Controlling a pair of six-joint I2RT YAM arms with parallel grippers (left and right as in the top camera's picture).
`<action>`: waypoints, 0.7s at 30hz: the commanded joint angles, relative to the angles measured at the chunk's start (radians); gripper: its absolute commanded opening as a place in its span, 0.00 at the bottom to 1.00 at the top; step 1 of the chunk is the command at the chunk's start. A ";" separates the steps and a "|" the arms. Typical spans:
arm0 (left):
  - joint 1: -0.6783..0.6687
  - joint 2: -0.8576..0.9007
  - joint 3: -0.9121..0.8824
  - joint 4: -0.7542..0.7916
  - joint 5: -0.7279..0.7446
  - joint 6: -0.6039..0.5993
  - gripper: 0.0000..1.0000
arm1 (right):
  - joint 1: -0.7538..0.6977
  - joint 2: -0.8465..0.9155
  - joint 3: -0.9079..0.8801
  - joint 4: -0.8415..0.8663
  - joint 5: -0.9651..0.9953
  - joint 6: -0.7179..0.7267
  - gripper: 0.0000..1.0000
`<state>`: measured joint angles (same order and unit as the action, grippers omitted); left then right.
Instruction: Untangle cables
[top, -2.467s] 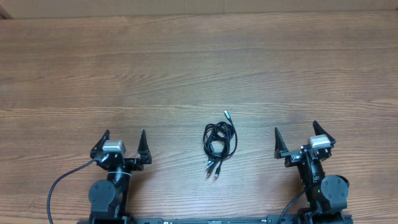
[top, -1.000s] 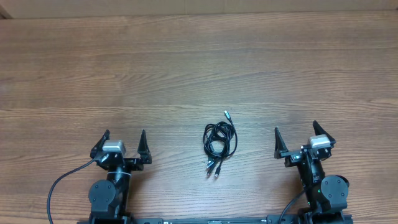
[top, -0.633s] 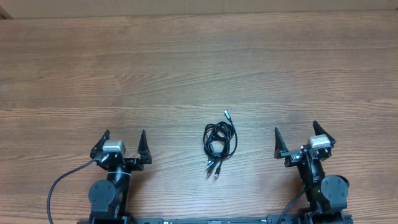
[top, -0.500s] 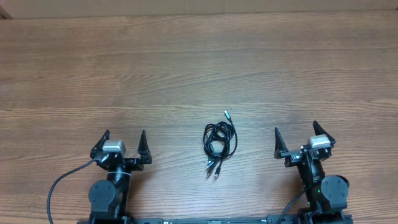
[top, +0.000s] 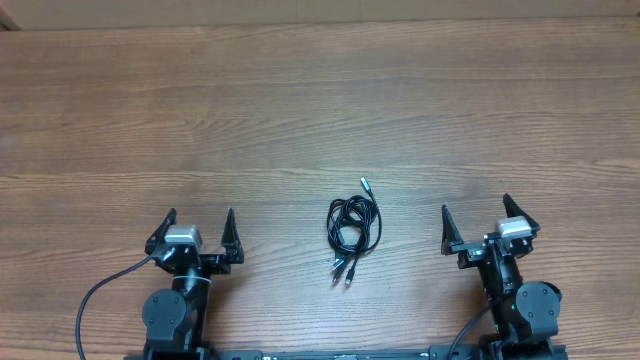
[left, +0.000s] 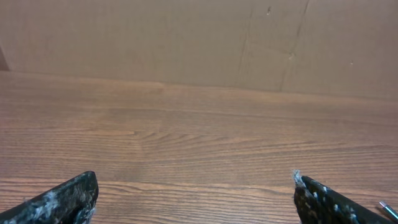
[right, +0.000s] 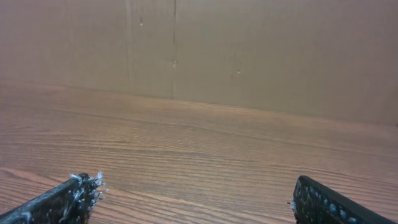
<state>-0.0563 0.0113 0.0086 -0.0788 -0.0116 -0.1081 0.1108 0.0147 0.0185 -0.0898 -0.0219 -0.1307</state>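
Note:
The cables (top: 353, 227) lie as one small tangled bundle of thin black loops on the wooden table, near its front and between the two arms, with small plug ends sticking out at the top and bottom. My left gripper (top: 198, 221) stands open well to the left of the bundle, nothing between its fingers. My right gripper (top: 476, 214) stands open well to the right of it, also holding nothing. In the left wrist view one plug tip (left: 388, 211) shows at the lower right edge; the gripper (left: 194, 194) faces bare wood. The right wrist view shows the gripper (right: 196, 191) over bare wood, no cables.
The wooden table (top: 320, 110) stretches far back to a plain brown wall (left: 199, 37). A thick black arm wire (top: 95, 300) loops at the front left beside the left arm's base.

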 joint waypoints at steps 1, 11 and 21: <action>0.008 -0.006 -0.003 -0.001 0.012 0.006 0.99 | -0.007 -0.012 -0.010 0.005 0.002 -0.002 1.00; 0.008 0.013 0.018 -0.032 0.014 0.010 0.99 | -0.007 -0.012 -0.010 0.005 0.002 -0.002 1.00; 0.008 0.066 0.239 -0.290 0.064 -0.012 1.00 | -0.007 -0.012 -0.010 0.005 0.002 -0.002 1.00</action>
<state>-0.0563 0.0566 0.1570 -0.3420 0.0269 -0.1055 0.1108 0.0147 0.0185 -0.0898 -0.0219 -0.1310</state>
